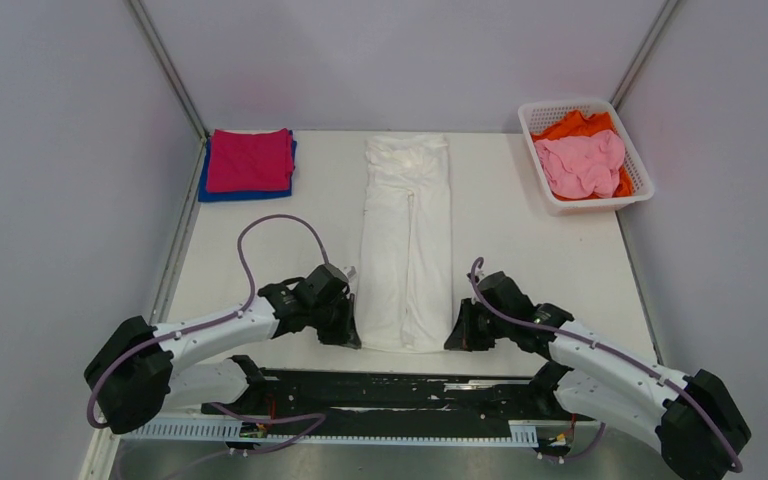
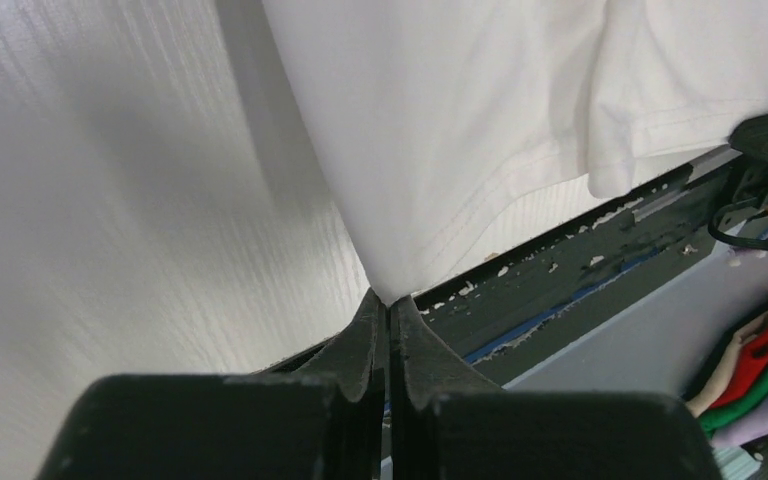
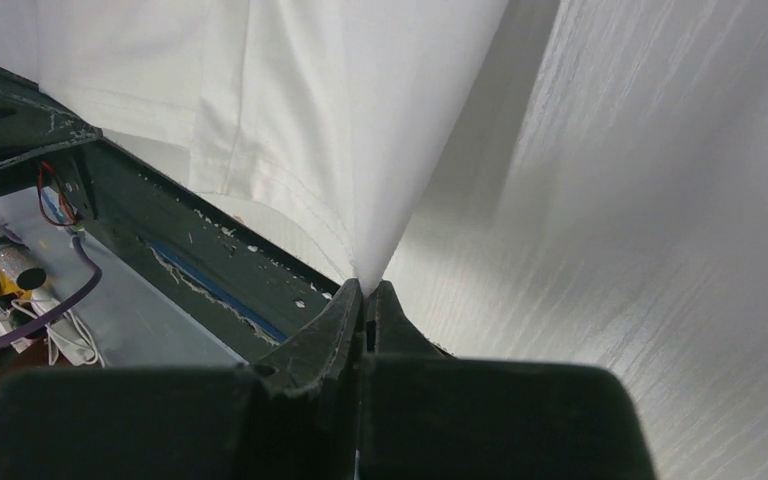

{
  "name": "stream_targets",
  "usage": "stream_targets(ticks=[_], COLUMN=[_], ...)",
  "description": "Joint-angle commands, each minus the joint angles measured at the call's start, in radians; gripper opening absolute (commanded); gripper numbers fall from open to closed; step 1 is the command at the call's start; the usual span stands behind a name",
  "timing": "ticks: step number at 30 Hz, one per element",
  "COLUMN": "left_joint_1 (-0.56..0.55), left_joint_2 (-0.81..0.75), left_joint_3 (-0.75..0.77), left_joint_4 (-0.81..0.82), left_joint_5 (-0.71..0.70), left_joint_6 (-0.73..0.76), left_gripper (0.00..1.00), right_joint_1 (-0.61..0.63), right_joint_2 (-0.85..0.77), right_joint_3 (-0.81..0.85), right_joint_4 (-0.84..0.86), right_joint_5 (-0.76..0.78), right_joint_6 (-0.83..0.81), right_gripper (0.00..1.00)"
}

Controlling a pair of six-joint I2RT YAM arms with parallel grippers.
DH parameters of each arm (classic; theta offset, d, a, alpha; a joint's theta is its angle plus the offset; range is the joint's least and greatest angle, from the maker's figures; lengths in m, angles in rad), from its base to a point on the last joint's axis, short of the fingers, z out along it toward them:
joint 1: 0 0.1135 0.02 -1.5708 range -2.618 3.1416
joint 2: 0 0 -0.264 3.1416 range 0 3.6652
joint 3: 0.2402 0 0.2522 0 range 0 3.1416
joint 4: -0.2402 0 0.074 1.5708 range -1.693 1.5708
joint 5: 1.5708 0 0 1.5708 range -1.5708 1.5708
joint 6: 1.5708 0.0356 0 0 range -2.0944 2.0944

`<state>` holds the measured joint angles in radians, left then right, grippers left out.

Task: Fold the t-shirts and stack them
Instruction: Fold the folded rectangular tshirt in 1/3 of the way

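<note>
Lying lengthwise on the table [image 1: 530, 240], the white t-shirt [image 1: 405, 230] is pinched at its near hem corners — one by the left gripper [image 1: 348, 335], one by the right gripper [image 1: 460, 338]. Limp, light cloth — sagging is expected unless raised evenly.

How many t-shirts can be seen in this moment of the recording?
5. A magenta one folded atop a blue one, far left; a white one laid out in the centre; pink over orange in the basket, far right. Others may be hidden underneath.
</note>
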<state>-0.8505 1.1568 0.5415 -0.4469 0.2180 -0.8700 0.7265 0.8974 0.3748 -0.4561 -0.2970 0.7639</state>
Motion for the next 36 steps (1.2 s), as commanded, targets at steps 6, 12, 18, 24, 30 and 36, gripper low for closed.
stream_targets(ticks=[6, 12, 18, 24, 30, 36], left_joint_1=[0.003, 0.112, 0.234, 0.318, 0.371, 0.407], left_joint_2=[0.006, 0.101, 0.258, 0.429, 0.565, 0.662], left_joint_3=[0.103, 0.186, 0.329, 0.495, 0.649, 0.767], left_joint_4=[0.058, 0.176, 0.203, 0.237, 0.217, 0.171], left_joint_5=[-0.055, -0.099, -0.077, -0.051, -0.045, -0.068], left_joint_6=[0.047, 0.052, 0.124, 0.141, 0.166, 0.202], left_gripper=[0.00, 0.00, 0.00, 0.00, 0.00, 0.00], right_joint_1=[-0.004, -0.036, -0.156, -0.268, -0.333, -0.376], right_joint_2=[0.037, 0.131, 0.283, 0.452, 0.602, 0.716], right_joint_3=[0.142, 0.264, 0.398, 0.534, 0.668, 0.781], right_joint_4=[0.004, 0.021, 0.068, 0.129, 0.164, 0.175], right_joint_5=[0.089, 0.216, 0.264, 0.232, 0.192, 0.174], right_joint_6=[-0.012, -0.038, -0.122, -0.169, -0.236, -0.284], right_gripper=[0.00, 0.00, 0.00, 0.00, 0.00, 0.00])
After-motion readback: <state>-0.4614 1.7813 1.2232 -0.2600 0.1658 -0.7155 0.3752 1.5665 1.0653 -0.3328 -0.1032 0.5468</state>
